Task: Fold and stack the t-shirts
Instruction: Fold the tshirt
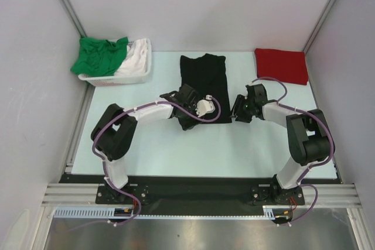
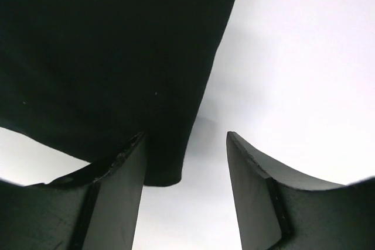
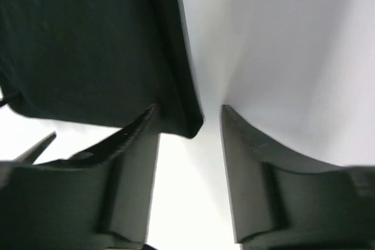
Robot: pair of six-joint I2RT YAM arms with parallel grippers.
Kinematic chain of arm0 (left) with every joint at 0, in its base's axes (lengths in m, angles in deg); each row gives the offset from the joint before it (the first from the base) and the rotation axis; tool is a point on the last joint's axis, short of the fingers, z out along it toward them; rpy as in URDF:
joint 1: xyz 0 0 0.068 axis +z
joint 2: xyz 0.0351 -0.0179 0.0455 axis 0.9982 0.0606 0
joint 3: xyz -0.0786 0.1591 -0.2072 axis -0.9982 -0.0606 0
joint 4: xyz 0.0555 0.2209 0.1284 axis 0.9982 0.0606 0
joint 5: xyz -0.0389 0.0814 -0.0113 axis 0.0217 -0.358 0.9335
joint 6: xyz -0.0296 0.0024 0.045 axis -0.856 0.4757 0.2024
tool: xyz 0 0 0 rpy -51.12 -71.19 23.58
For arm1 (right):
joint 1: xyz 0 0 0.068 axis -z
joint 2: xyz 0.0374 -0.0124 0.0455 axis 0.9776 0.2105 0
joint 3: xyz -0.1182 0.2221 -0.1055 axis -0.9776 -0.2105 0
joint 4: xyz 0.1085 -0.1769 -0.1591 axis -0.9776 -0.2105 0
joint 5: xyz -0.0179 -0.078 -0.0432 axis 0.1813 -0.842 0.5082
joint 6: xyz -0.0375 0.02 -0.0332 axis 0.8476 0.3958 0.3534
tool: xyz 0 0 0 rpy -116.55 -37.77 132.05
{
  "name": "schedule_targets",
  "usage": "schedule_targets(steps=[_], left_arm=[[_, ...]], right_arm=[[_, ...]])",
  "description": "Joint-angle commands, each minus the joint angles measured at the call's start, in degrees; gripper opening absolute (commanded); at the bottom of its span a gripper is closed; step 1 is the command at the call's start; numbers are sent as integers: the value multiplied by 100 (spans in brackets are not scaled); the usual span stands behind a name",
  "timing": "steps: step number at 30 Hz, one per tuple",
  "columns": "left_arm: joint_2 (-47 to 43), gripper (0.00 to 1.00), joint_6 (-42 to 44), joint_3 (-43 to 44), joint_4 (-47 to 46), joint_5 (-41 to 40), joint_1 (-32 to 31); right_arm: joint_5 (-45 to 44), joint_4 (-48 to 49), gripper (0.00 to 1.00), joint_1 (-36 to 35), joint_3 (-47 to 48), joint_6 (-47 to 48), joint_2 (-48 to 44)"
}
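Note:
A black t-shirt [image 1: 205, 80] lies folded into a long strip in the middle of the table. My left gripper [image 1: 186, 120] is open at its near left corner. In the left wrist view [image 2: 186, 136] the shirt's corner [image 2: 105, 51] lies between the jaws. My right gripper [image 1: 237, 112] is open at the near right corner. In the right wrist view [image 3: 188, 108] that corner [image 3: 82, 39] sits between the jaws too. A red t-shirt [image 1: 281, 65] lies folded at the back right. A green t-shirt [image 1: 99, 57] and a white t-shirt [image 1: 136, 57] lie crumpled in the basket.
A white plastic basket [image 1: 140, 77] stands at the back left corner of the table. Grey walls close in the table on the left, back and right. The pale table top [image 1: 176, 150] lies bare between the arms' bases and the black shirt.

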Motion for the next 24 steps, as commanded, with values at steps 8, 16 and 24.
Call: schedule_targets(steps=[8,16,24], left_arm=[[-118,61,1221,-769,-565,-455,-175],[31,26,1274,-858,-793,-868,-193],[-566,0,1019,-1094,-240,-376,-272]], right_arm=[[595,357,17,-33,-397,-322,-53],[586,-38,0,20,-862,-138,-562],[472,-819,0,-190,-1715,-208,-1862]])
